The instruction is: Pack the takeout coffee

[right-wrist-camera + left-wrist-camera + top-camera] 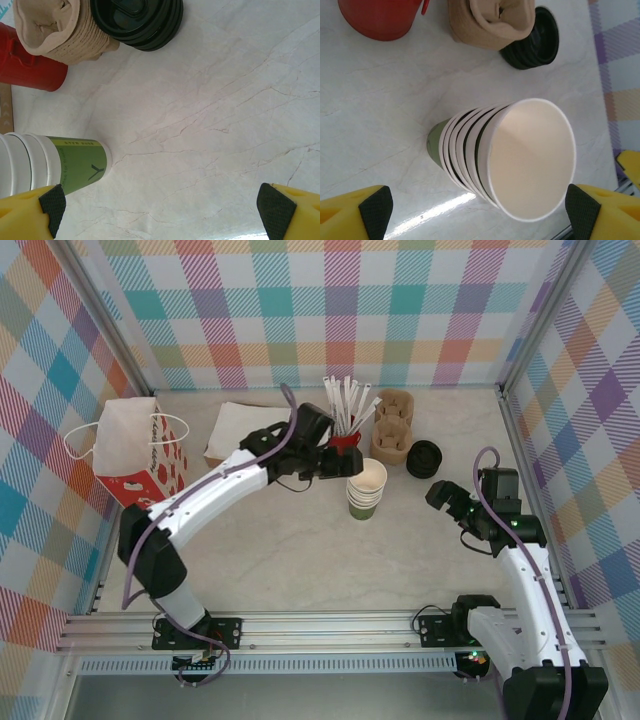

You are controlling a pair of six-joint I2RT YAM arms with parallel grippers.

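Note:
The takeout coffee things are in view. A nested stack of lidless paper cups (367,490), green outside and cream-white inside, stands mid-table. My left gripper (342,468) reaches in from the left, open, and its fingers straddle the stack's top cup (530,160). The right pad (582,210) is close to the rim and the left pad (375,210) is well off it. A stack of black lids (424,458) lies to the right of the cups. My right gripper (447,498) hovers open over bare table, right of the stack's green side (75,165).
Behind the cups stand a red cup with white straws (345,440) and brown cardboard cup carriers (392,430). A red and white paper bag (140,455) stands at the left, a flat white packet (240,425) beside it. The marble table (300,560) has free room near the front.

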